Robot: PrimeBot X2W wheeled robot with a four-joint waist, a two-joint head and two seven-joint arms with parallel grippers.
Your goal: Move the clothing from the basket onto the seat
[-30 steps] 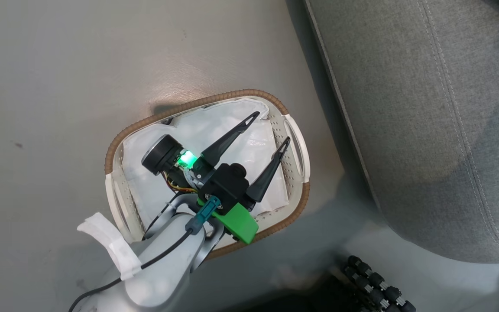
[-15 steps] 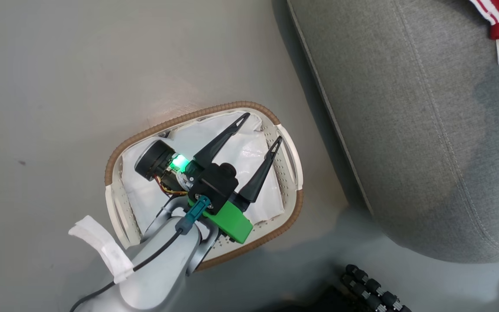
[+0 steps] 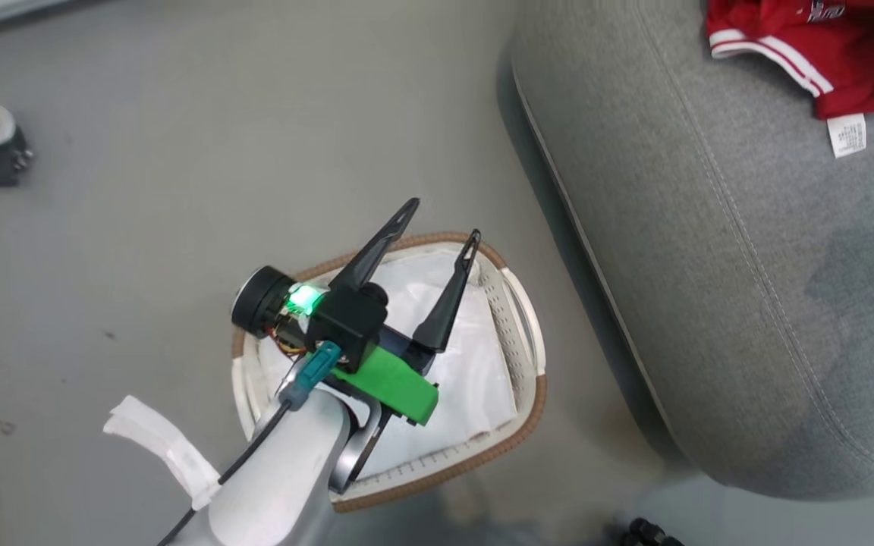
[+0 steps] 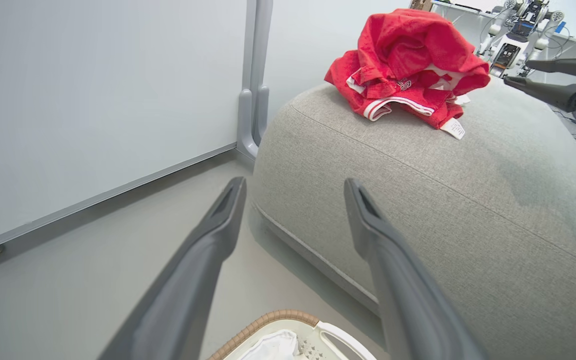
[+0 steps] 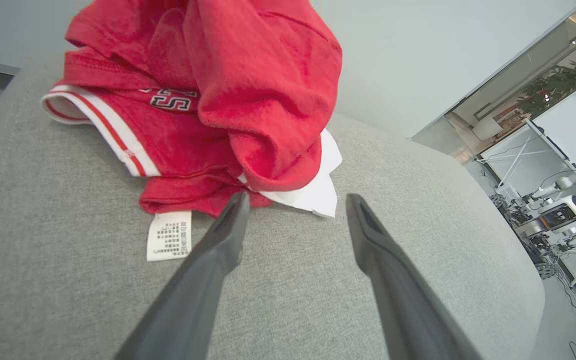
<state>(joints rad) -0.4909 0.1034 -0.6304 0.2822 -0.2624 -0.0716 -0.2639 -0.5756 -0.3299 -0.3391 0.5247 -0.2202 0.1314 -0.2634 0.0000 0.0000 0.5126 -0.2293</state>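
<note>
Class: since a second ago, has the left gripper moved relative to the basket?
Yes. Against the basket, the left gripper has shifted toward the far rim; one fingertip now reaches past it.

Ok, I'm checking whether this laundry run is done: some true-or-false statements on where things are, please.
The clothing lies on the seat. True.
The basket stands on the seat. False: it stands on the floor beside it.
The right gripper is shut on the clothing. False: its fingers stand apart, holding nothing.
The left gripper is open above the basket. True.
A red garment lies in the basket. False: what shows inside is white liner.
</note>
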